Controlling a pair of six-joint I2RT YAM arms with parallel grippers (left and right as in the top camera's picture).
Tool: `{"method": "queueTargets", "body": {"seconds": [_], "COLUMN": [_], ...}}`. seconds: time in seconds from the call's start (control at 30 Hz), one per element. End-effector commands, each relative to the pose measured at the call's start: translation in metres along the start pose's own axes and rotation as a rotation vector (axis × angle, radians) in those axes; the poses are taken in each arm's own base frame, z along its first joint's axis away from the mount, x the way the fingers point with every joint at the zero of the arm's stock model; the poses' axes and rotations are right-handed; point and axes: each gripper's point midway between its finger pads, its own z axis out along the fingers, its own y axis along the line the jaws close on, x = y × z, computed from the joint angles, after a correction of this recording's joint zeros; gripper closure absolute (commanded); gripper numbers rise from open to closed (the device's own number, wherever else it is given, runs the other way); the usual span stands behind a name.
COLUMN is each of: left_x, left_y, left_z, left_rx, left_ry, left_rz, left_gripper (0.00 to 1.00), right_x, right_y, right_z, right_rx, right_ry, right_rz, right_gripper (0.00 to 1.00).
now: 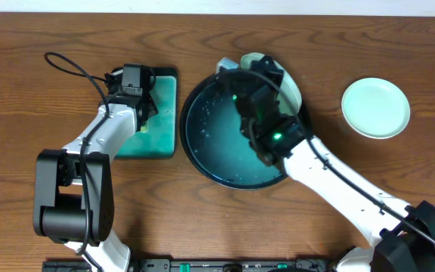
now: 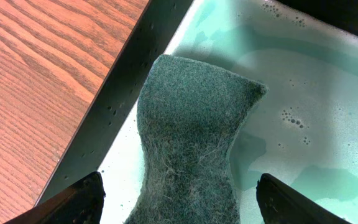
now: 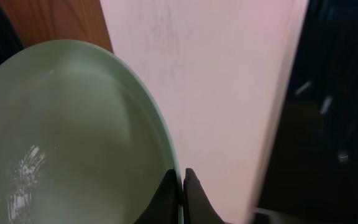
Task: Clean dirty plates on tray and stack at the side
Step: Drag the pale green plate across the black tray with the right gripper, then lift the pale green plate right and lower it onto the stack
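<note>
Round tray (image 1: pixel 206 147) central, rectangular tray (image 1: pixel 165 121) just left with a sponge (image 2: pixel 191 143) in it, one plate (image 1: pixel 376 108) apart at right

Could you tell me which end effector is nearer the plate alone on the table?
Right. The right end effector is over the round tray, left of that plate; the left end effector is farther left, over the rectangular tray.

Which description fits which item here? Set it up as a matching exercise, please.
1 scouring pad
2 gripped plate
3 free plate
4 round tray

A on bare wood
B rim pinched by right fingers
C in the rectangular tray, in soapy water
D beneath the right arm

Pairs: 1-C, 2-B, 3-A, 4-D
</note>
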Motion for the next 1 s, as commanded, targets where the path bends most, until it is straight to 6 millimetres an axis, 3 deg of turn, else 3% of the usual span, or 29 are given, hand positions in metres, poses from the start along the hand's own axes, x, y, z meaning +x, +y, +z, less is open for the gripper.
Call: {"method": "queueTargets", "body": {"seconds": [0.0,0.37,0.6,0.7,0.8,0.97], "left_x": [0.002,0.002,0.002,0.002,0.002,0.002], "left_y": [0.003,0.003,0.003,0.003,0.003,0.003], "left_z": [0.001,0.001,0.001,0.001,0.001,0.001], "left_rx": [-0.012,-0.012,-0.012,-0.012,-0.012,-0.012], "left_ry": [0.002,0.002,0.002,0.002,0.002,0.002], "left_rz": [-0.001,-0.001,-0.001,-0.001,-0.001,-0.001], "left_gripper": [0.21,0.21,0.21,0.21,0.21,0.21], "right_x": [-0.003,-0.031,-0.038,-0.037,-0.029,-0.005], "right_y": [-0.009,-0.002,0.003,0.015,0.013,0.013], "right_z": [-0.015,-0.042,-0.045,-0.043,-0.035,0.003], "right_rx": [0.048,0.062,0.049,0.012,0.007,-0.064], "right_ry": [0.053,-0.002,-0.035,-0.042,-0.019,-0.035], "right_rz": [-0.132,-0.222,-0.178,-0.178,-0.112,0.264], "right_gripper": [0.99,0.99,0.99,0.99,0.99,0.99]}}
